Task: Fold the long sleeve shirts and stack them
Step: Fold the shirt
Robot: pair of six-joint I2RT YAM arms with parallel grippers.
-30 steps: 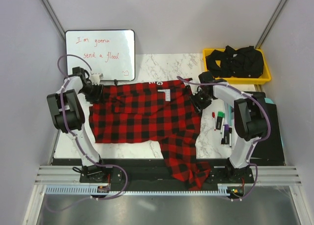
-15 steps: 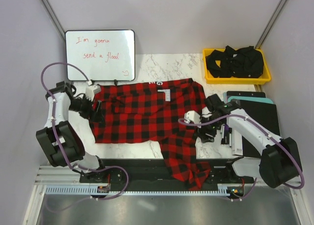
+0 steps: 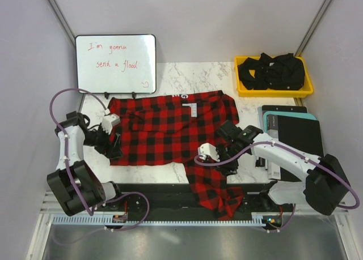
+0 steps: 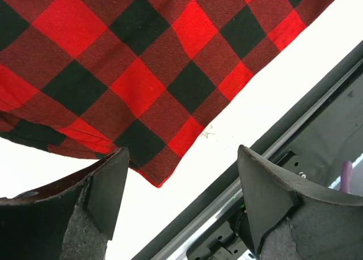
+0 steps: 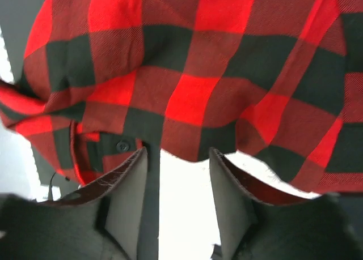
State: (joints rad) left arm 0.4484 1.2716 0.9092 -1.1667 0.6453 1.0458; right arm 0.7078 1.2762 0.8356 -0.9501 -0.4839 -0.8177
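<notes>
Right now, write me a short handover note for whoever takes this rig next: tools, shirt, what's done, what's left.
Left tool: open, at the near-left corner of the red-and-black flannel shirt, gripping nothing.
Right tool: half open and closing, at the shirt's near-right edge, gripping nothing.
Shirt: spread on the marble table, with one part hanging over the near edge.
Done: shirt laid out; I can't make out a finished fold.
Left: fold it, then stack it.
Also there: black garments heaped in the yellow bin at the far right.
</notes>
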